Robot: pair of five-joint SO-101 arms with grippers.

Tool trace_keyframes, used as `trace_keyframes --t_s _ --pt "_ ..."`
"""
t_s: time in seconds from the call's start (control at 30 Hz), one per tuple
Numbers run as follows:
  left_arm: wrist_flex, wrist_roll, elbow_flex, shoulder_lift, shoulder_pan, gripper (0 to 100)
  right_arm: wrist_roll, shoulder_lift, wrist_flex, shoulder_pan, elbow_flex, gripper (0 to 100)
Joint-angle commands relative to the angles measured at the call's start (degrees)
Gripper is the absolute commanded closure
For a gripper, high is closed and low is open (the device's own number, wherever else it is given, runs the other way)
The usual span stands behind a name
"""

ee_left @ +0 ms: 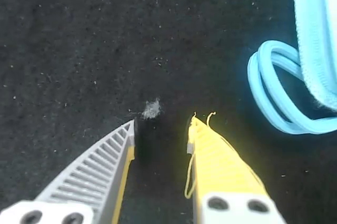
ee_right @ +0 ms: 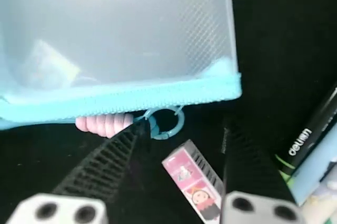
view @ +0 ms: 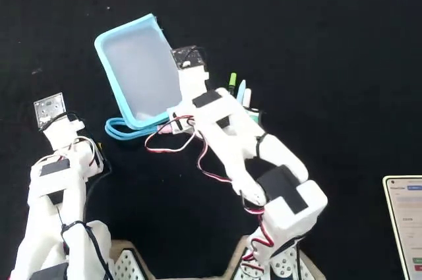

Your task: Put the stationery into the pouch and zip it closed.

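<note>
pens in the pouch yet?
Out. The pens lie on the black table, outside the pouch.

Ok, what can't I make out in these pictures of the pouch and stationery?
Pouch contents: right wrist view, frosted wall blurs them.
Zip: high view, right arm covers it; right wrist view, edge cuts it.
Pens: high view, arm hides their lower ends.
Pink ribbed thing: right wrist view, partly under the pouch.
</note>
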Motion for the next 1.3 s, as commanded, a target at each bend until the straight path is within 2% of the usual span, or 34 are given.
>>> trace_keyframes --t_s 0.0,0.7,0.93,1.27 --pt "-2.55 0.62 -3.47 -0.09 -0.40 83 -0.62 1.98 -0.70 -2.02 -3.38 77.6" --pt "-3.08 0.70 -3.47 0.44 -0.40 83 -0.79 -0.84 -1.93 -5.45 -4.44 77.6" --pt "-3.16 0.70 -3.47 0.44 -0.40 83 -12.22 -2.59 -2.02 -5.36 -5.23 77.6" --pt "-3.08 0.70 -3.47 0.44 -0.40 83 -13.10 6.55 0.09 -5.36 -8.22 77.6"
